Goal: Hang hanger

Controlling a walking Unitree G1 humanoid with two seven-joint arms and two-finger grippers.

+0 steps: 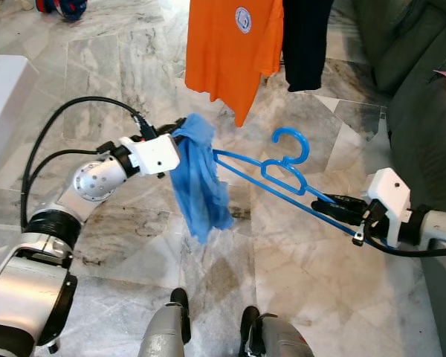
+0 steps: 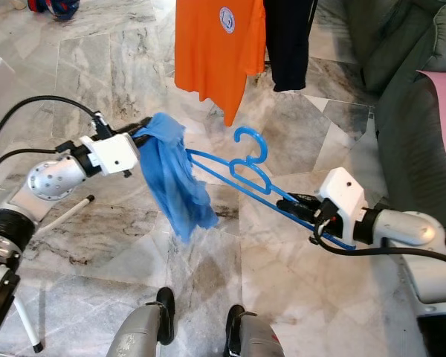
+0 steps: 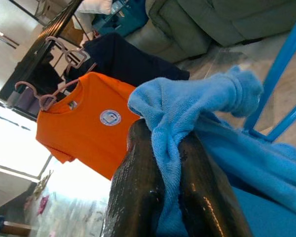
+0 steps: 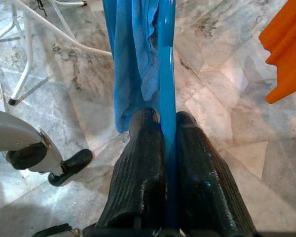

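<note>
Left eye view: blue hanger (image 1: pixel 282 175) held in mid-air over marble floor (image 1: pixel 119 89), between both arms, hook up. Right hand (image 4: pixel 167 148) clamped on one end of hanger's thin bars; left hand (image 3: pixel 170 163) pinching blue cloth (image 1: pixel 199 178) draped at other end. Orange shirt (image 1: pixel 230 44) and dark garment (image 1: pixel 305 41) hang beyond, rail out of frame. Judgement: hanger light, stiff, slick plastic, likely to swivel in grip; cloth soft, may slide off; hold near hook neck for control
</note>
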